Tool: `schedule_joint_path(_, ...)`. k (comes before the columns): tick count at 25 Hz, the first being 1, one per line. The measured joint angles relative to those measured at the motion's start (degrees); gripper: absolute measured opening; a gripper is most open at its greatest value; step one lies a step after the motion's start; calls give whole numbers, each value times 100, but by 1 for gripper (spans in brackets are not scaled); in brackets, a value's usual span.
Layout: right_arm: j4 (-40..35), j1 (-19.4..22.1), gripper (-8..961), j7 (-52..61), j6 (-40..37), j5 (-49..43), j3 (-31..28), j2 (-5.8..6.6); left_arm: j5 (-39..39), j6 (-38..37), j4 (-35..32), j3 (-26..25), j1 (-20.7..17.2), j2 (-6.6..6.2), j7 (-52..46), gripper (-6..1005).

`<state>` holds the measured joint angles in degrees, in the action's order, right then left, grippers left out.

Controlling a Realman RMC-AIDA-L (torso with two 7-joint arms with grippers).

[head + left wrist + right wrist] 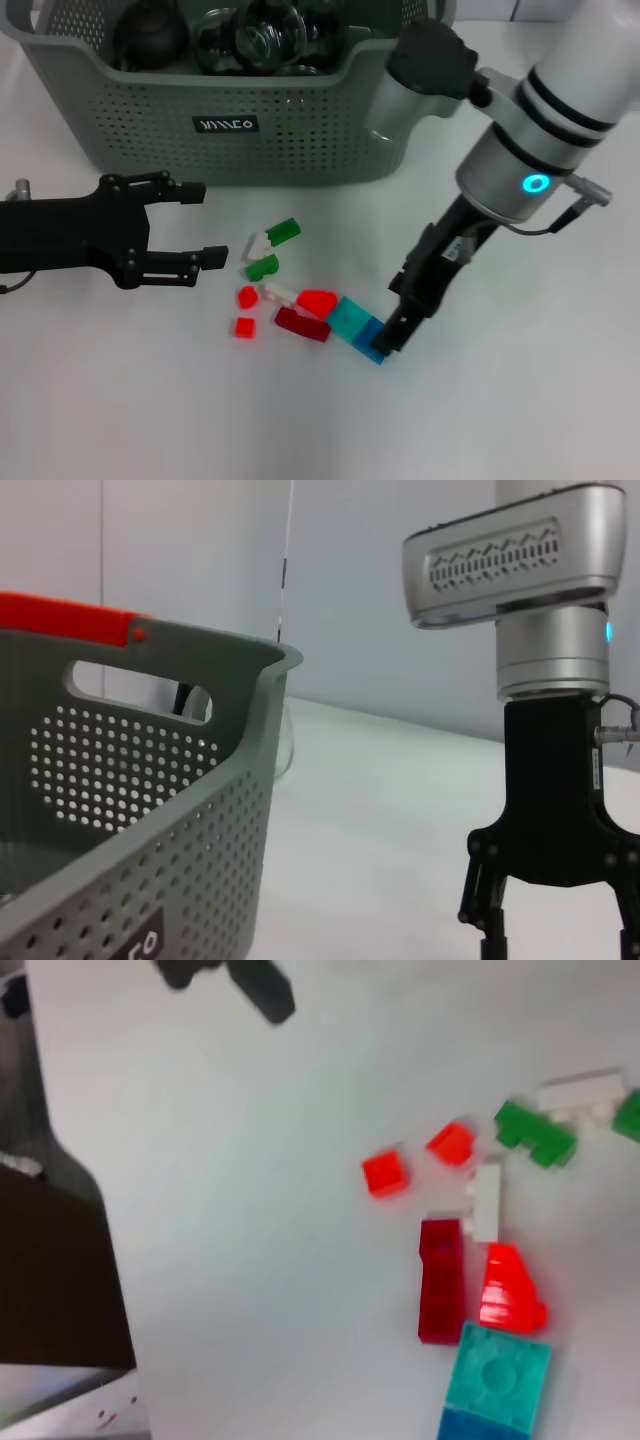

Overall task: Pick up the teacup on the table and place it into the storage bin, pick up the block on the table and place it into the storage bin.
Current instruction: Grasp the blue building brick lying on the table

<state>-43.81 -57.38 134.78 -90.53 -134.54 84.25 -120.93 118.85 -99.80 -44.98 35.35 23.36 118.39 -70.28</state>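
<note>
Nearest the robot, the right hand reaches down to the desk, its tip at the blue block that lies against the teal block; its fingers are apart. Just beside these lie a dark red block, a bright red block, two small red pieces, two white pieces and green blocks. Left of the pile, the left hand hovers with its fingers spread apart, holding nothing. Farthest back stands the storage bin, with dark and glass vessels inside.
</note>
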Motion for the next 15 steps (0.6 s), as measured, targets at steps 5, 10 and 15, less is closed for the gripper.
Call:
schedule_joint_path(5,25,-69,893,550,327,248,523,-9,137,162,-4,-10,50,-29,296,846)
schedule_joint_path(10,64,-159,892,1120,716,588,1225,-18,342,352,-6,-12,149,-80,343,845)
schedule_joint_path(15,51,-168,892,1418,840,625,1545,-18,354,366,10,-12,196,-84,432,845)
